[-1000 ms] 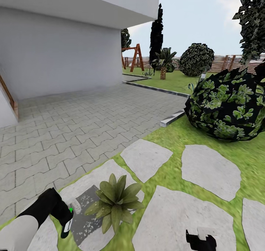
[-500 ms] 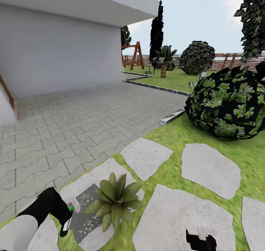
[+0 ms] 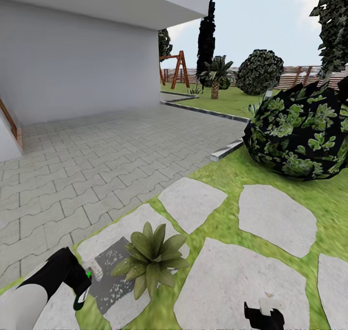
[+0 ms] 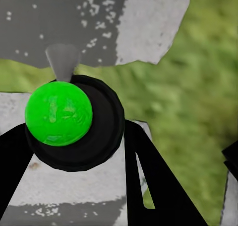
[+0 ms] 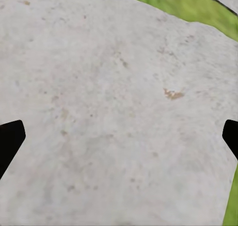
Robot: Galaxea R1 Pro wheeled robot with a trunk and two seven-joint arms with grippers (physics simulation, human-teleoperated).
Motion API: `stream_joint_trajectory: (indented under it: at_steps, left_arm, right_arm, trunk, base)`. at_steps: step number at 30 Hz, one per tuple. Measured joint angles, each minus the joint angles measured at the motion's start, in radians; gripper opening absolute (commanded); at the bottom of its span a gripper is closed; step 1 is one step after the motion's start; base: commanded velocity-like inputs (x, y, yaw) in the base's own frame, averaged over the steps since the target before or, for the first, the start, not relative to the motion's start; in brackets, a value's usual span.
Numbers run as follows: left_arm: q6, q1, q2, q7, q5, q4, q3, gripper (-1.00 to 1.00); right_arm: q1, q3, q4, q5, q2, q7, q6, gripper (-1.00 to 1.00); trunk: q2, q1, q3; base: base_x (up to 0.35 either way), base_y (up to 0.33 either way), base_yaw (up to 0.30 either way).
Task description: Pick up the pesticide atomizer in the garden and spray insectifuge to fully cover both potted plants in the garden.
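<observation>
Left arm reaching forward and down, gripper (image 3: 81, 284) just beside the potted plant (image 3: 151, 261), on its left. Fingers (image 4: 148, 181) closed around the pesticide atomizer (image 4: 69, 121), nozzle toward the plant. Right gripper (image 3: 263, 314) low, well to the plant's right, fingers (image 5: 11, 139) spread wide apart, holding nothing.

Residential garden beside a white house wall (image 3: 82, 64). A paved grey terrace (image 3: 96, 160) adjoins the wall. Beyond the terrace: lawn (image 3: 232, 175) with stepping stones (image 3: 275, 218), a round shrub (image 3: 299, 136), a wooden swing frame (image 3: 176, 71) and a slatted fence (image 3: 299, 76) at the far boundary.
</observation>
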Motion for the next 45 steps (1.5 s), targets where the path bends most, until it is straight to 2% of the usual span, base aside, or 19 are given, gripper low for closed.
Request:
stream_joint_trajectory:
  at_steps: [3,6,9,12,18,26,38,45]
  left_arm:
    - [0.0,0.001,0.001,0.014,0.001,0.009,0.001,-1.0]
    - [0.001,0.007,0.001,0.065,0.004,0.018,0.003,-1.0]
    - [-0.003,0.042,0.001,0.133,0.01,0.038,0.009,-1.0]
    - [-0.004,0.056,-0.004,0.16,0.018,0.042,0.014,-1.0]
    - [0.001,0.058,-0.013,0.166,0.025,0.028,0.019,-1.0]
    - [0.001,0.058,-0.013,0.167,0.08,0.025,0.014,-1.0]
    - [0.001,0.058,-0.014,0.168,0.085,0.027,0.019,-1.0]
    - [0.001,0.058,-0.023,0.168,0.088,0.027,0.02,-1.0]
  right_arm:
    - [0.0,0.0,0.001,0.0,0.0,0.0,0.001,1.0]
    - [0.0,-0.001,0.0,0.0,-0.001,0.0,0.001,1.0]
    - [0.0,-0.001,0.0,0.0,-0.001,0.0,0.001,1.0]
    - [0.0,0.0,0.001,0.0,-0.001,0.0,0.001,1.0]
    - [0.0,0.0,0.001,0.0,0.0,0.0,0.001,1.0]
    - [0.0,0.0,0.001,0.0,0.0,0.0,0.0,1.0]
    - [0.0,0.0,0.003,0.0,0.0,0.0,0.0,1.0]
    - [0.0,0.0,0.001,0.0,0.0,0.0,0.0,1.0]
  trunk:
    - [-0.007,0.004,-0.003]
    - [-0.007,0.004,-0.003]
    - [-0.007,0.004,-0.003]
    - [-0.007,0.004,-0.003]
    - [-0.007,0.004,-0.003]
    - [-0.007,0.004,-0.003]
    - [-0.007,0.004,-0.003]
    - [-0.007,0.004,-0.003]
  base:
    - [0.0,0.0,0.0]
    - [0.0,0.0,0.0]
    - [0.0,0.0,0.0]
    - [0.0,0.0,0.0]
    - [0.0,0.0,0.0]
    - [0.0,0.0,0.064]
    - [0.0,0.0,0.264]
    - [-0.075,-0.043,0.049]
